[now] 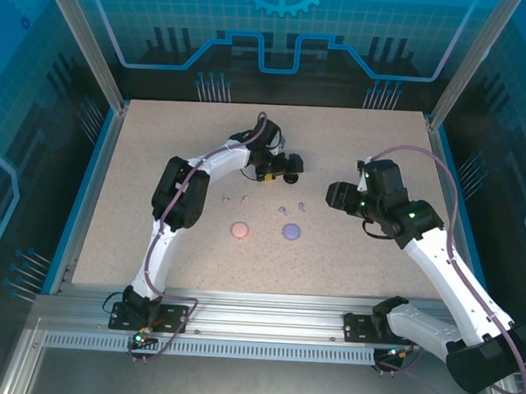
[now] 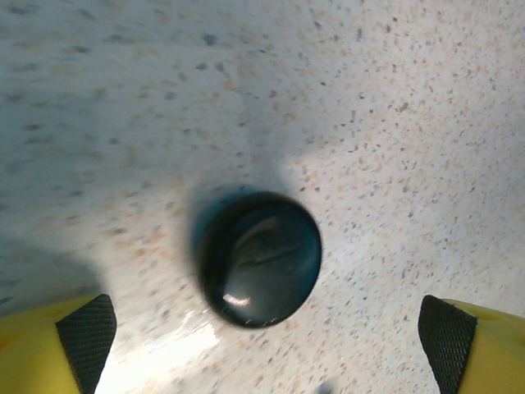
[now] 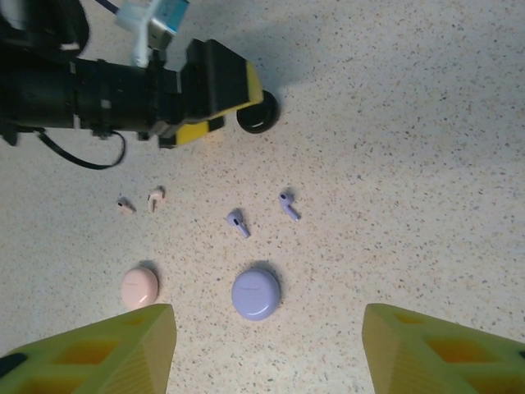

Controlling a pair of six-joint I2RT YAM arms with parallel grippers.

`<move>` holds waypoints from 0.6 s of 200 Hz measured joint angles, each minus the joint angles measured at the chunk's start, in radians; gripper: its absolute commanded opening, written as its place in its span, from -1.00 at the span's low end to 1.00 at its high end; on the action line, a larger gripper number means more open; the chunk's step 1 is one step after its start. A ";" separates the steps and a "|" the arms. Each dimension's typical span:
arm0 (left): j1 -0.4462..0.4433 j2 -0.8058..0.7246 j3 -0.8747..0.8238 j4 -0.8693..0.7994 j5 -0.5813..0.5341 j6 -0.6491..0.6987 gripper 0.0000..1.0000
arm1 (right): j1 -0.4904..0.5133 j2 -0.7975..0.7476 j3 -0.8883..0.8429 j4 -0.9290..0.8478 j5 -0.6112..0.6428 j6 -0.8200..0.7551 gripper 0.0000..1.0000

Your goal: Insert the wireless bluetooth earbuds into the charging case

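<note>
Left gripper [image 2: 267, 349] spread wide, holding nothing; one black case [image 2: 258, 258], closed, lies between its fingers. Right gripper [image 3: 267, 353] open, empty. Ahead of it: two lavender earbuds [image 3: 238, 222], two pink earbuds [image 3: 156, 198], one lavender case [image 3: 256, 293], one pink case [image 3: 139, 287].

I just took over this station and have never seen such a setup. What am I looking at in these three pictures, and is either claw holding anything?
Two robot arms are bolted at the near edge of the table. The overhead picture looks down from behind them; the other two come from a camera on each wrist. The left gripper hangs open over a round black case, holding nothing. The right gripper, also open and empty, looks down on a pink case, a lavender case, two pink earbuds and two lavender earbuds lying loose.
</note>
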 measured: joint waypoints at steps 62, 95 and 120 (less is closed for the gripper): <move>0.036 -0.218 0.001 -0.137 -0.154 0.117 0.97 | -0.003 -0.010 0.001 -0.079 0.035 -0.055 1.00; 0.034 -0.352 -0.004 -0.150 -0.251 0.149 0.97 | -0.005 -0.017 0.002 -0.110 0.069 -0.073 1.00; 0.034 -0.445 -0.053 -0.135 -0.310 0.165 0.97 | -0.005 -0.016 0.002 -0.114 0.079 -0.092 1.00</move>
